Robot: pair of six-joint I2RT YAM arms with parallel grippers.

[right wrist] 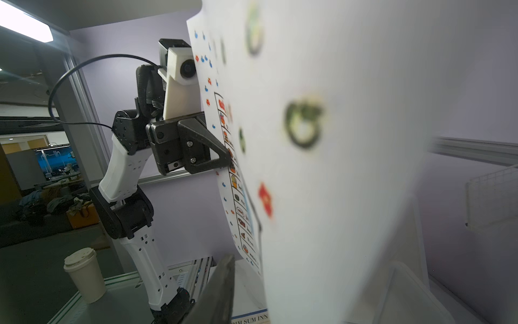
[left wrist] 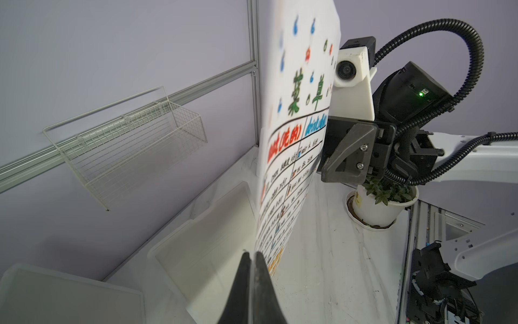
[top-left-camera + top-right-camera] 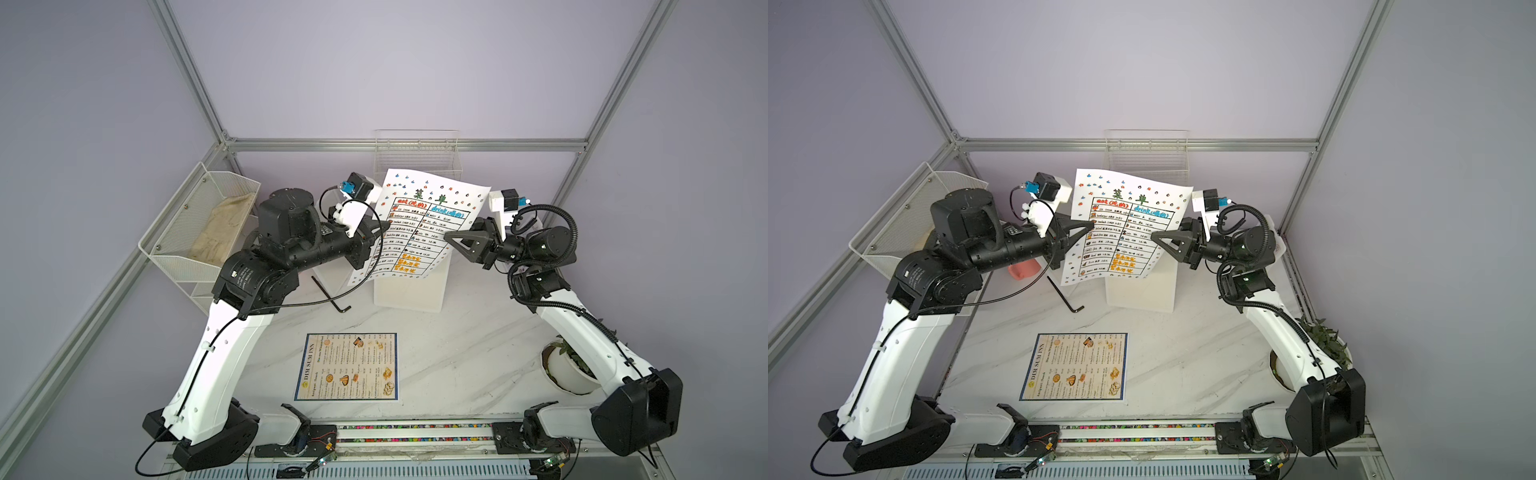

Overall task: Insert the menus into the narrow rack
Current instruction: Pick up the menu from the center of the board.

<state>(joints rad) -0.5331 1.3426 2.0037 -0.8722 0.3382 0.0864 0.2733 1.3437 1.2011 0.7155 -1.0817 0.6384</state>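
Note:
The large white menu sheet (image 3: 419,224) edged with coloured dots hangs upright over the table. My left gripper (image 3: 1092,224) is shut on its left edge, and in the left wrist view the jaws (image 2: 252,254) pinch it. My right gripper (image 3: 446,237) is at the sheet's right edge. Its one visible finger (image 1: 224,280) stands a little off the paper, while the sheet hides the other. The dark-bordered "DIM SUM INN" menu (image 3: 349,365) lies flat near the table's front. The narrow white wire rack (image 3: 417,158) hangs on the back wall just behind the held sheet.
A white plastic bin (image 3: 409,291) stands under the held sheet. A black hex key (image 3: 332,297) lies left of it. A white mesh basket (image 3: 199,224) with beige cloth sits at the left wall. A potted plant (image 3: 569,370) stands at the right, under my right arm.

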